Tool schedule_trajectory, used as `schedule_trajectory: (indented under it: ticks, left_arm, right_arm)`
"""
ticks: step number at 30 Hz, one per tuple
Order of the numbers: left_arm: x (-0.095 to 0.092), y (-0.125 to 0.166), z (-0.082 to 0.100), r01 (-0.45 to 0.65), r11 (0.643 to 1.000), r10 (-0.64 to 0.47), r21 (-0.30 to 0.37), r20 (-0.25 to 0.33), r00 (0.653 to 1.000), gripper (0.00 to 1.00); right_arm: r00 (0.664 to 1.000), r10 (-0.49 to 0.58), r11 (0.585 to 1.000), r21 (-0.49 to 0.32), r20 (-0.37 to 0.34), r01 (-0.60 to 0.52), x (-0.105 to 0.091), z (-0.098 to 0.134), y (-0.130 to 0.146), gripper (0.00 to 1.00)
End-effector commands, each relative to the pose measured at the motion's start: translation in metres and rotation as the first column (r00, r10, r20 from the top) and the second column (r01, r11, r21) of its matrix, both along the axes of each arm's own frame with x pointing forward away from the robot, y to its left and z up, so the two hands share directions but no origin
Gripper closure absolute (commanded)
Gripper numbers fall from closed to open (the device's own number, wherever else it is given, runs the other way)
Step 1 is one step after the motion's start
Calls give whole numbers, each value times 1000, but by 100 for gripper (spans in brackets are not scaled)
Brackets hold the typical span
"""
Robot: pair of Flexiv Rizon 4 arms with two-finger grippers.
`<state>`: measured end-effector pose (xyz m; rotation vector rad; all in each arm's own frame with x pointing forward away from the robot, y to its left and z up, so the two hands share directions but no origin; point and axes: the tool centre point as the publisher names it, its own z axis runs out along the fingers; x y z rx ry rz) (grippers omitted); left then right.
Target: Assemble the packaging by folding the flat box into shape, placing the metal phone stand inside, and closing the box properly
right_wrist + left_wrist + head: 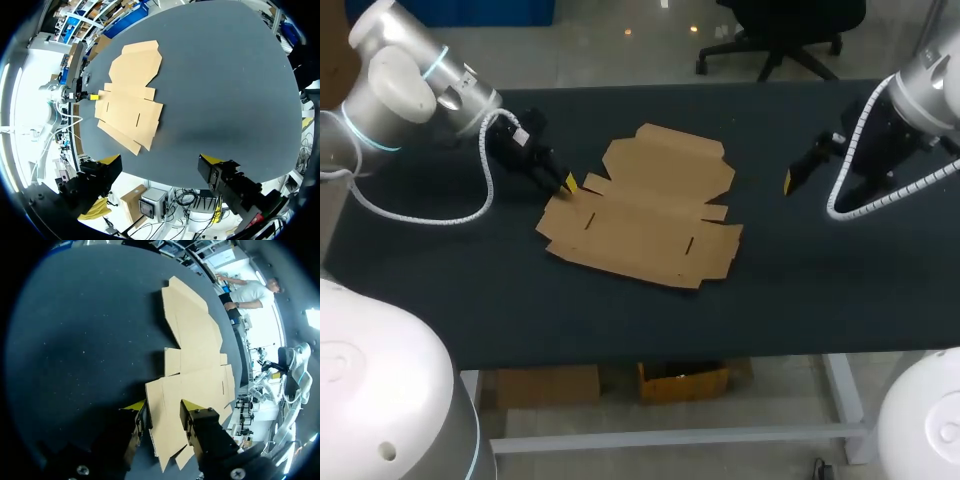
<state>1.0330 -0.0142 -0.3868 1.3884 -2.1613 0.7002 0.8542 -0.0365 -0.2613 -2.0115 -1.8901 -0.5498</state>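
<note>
**Flat box lies unfolded, left gripper at its edge**

The cardboard box (645,205) lies flat and unfolded on the dark table (800,290), near the middle and a little toward the left arm's side. All of its panels and flaps are spread out level on the surface. The broad panel with the notched outline points toward the far side of the table, and the wider part with the cut slots lies toward the near side.

The left arm comes in from the far left corner. The left gripper (568,183) sits low at the box's left edge. In the left wrist view its yellow-tipped fingers (135,405) stand apart, with the nearest corner flap of the cardboard running between them. Whether either finger actually touches the cardboard cannot be told, and nothing is clamped.

The right arm comes in from the right side. The right gripper (788,183) hangs above the table, well apart from the box's right edge. In the right wrist view its two fingers are spread wide with only bare table between them. The box lies well ahead of them, and the left gripper shows at the box's far edge.
</note>
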Motion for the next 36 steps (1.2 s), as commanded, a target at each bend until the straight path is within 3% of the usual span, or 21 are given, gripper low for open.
schedule_trajectory:
  ticks: [1,3,5,27,36]
  left_arm:
    - [5,0,-5,56,998,-55,23,-64,996,66]
    - [4,0,-6,56,998,-55,24,-67,996,78]
    - [2,1,-7,54,998,-52,25,-70,996,100]
    - [-52,0,-1,-186,982,187,-29,36,982,100]
    - [-55,3,3,-289,956,290,-58,10,957,100]
  right_arm:
    - [1000,2,1000,0,-1,-2,1,1,0,0]
    - [1000,3,1000,1,0,-3,2,1,1,0]
    - [1000,6,1000,2,2,-6,3,1,2,0]
    - [1000,23,999,25,21,-24,-3,-2,-1,0]
    - [999,31,999,34,20,-31,-2,-5,-2,0]
